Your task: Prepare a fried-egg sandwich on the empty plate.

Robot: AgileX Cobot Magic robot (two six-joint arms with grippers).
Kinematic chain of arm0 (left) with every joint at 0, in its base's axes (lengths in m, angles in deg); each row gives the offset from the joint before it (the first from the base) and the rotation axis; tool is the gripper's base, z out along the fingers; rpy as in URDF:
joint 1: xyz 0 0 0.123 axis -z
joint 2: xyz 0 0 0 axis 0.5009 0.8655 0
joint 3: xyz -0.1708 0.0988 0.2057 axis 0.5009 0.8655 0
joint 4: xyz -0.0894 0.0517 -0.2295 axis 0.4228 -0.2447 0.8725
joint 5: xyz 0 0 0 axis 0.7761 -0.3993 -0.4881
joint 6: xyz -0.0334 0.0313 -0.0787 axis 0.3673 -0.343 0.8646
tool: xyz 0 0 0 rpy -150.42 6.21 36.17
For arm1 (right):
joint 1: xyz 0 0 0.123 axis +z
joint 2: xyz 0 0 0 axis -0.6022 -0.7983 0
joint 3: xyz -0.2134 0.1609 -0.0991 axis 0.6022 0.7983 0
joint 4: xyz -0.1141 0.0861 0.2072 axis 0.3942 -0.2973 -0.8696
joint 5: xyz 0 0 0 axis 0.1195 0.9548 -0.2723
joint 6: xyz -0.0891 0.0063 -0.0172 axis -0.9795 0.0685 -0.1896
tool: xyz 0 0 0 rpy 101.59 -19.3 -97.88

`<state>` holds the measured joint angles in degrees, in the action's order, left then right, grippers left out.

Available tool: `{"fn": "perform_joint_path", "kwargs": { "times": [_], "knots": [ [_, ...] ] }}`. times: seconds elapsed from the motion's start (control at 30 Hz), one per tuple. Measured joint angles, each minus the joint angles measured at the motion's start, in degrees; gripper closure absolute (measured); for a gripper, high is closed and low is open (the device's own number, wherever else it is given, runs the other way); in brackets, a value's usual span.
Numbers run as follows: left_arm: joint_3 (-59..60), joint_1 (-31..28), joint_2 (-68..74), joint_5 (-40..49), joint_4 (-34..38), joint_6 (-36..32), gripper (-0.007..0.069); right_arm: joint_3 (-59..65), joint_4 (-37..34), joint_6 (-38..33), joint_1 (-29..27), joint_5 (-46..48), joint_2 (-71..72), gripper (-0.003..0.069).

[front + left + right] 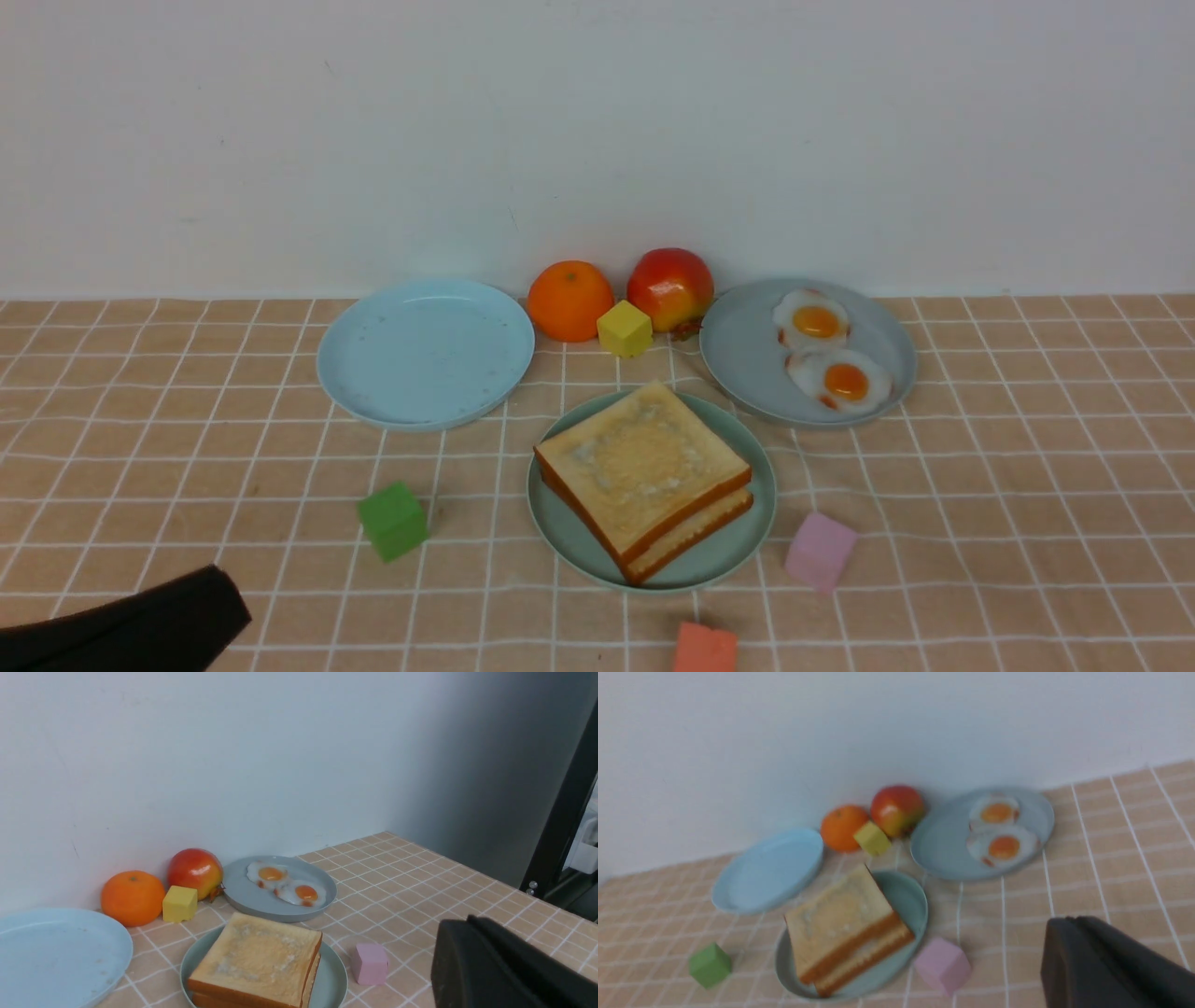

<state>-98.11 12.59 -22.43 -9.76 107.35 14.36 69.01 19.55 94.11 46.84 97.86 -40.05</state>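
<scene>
Two golden-brown toast slices point(642, 462) lie stacked on the mint-green plate point(747, 551) at the table's centre front; no egg shows between them. Two fried eggs point(812, 320) point(843, 381) lie on the grey-blue plate point(747, 359) behind and to the right. My left gripper point(227, 602) is raised at the front left, well away from the plate, and its wrist view shows it point(467, 924) shut and empty. My right gripper point(1069, 921) is out of the front view; its wrist view shows it shut and empty, right of the toast point(840, 924).
A bare light sky-blue plate point(425, 353) sits at the back left. An orange point(569, 301), an apple point(670, 287) and a yellow cube point(625, 329) stand by the wall. A green cube point(393, 520), a pink cube point(820, 551) and a red-orange cube point(705, 649) lie around the mint plate.
</scene>
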Motion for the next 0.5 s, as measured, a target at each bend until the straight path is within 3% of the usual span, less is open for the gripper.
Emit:
{"fn": "perform_joint_path", "kwargs": {
  "times": [0.27, 0.5],
  "knots": [
    [0.1, 0.0, 0.0, 0.1, 0.0, 0.0, 0.0638, 7.4, 1.6, 0.0, -0.3, 0.0, 0.8, 0.0645],
    [0.1, 0.0, 0.0, 0.1, 0.0, 0.0, 0.0638, 14.0, 6.0, -6.1, -9.4, 0.0, 9.8, 0.0673]
  ]
}}
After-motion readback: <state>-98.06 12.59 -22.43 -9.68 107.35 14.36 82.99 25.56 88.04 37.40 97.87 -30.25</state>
